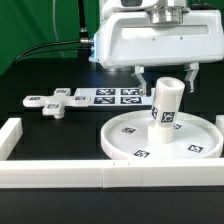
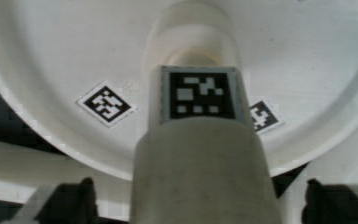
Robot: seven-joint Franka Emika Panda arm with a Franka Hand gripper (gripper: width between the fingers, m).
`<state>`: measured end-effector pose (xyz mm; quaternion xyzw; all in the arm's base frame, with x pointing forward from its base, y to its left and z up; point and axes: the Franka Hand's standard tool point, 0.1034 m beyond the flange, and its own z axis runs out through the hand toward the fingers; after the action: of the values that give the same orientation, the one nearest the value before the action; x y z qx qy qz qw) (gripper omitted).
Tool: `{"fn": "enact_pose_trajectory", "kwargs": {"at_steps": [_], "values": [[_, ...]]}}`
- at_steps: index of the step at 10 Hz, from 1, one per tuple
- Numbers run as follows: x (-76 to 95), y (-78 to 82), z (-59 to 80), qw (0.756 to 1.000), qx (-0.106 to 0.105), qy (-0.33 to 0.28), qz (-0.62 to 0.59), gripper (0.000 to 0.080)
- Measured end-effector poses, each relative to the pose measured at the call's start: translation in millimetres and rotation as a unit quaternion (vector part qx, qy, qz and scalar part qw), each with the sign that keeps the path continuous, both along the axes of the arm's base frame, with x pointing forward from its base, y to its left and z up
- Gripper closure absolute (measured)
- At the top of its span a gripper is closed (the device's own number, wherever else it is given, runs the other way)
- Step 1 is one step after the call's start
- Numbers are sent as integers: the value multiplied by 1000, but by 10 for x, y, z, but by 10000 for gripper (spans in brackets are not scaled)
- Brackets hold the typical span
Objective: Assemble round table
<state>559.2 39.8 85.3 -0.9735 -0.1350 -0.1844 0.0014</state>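
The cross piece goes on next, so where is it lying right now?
In the exterior view, the cross-shaped piece lies flat at the left, just beside the left end of the marker board, apart from the disc.

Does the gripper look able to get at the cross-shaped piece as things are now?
Probably yes. The cross-shaped piece lies flat and uncovered, and the gripper is open around the cylinder, so it should only lift off first.

Nothing legible – only square tags [image 2: 201,92] on the cylinder [image 2: 197,170].
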Motion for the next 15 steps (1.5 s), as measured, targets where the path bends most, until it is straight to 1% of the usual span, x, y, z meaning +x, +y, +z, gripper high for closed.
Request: {"fn": "enact_pose_trajectory", "kwargs": {"at_steps": [1, 2, 3, 4, 5, 6, 8, 10, 11, 12, 13, 15], "values": [[4, -2, 7, 1000, 0, -1, 0, 177], [14, -8, 29, 1000, 0, -3, 0, 154], [24, -33, 53, 1000, -2, -4, 1, 151], [37, -58, 98, 1000, -4, -4, 2, 151], [62, -84, 181, 1000, -5, -4, 1, 150], [64, -82, 183, 1000, -5, -5, 1, 150], [58, -80, 168, 1000, -5, -4, 2, 150], [23, -64, 123, 1000, -5, 12, 4, 150], [-23, -91, 13, 1000, -6, 5, 1, 150], [-114, -48, -53, 997, -7, 71, 8, 150], [-66, -32, 15, 995, -7, 103, 11, 150], [-128, 61, 7, 983, -4, 181, 9, 150]]}}
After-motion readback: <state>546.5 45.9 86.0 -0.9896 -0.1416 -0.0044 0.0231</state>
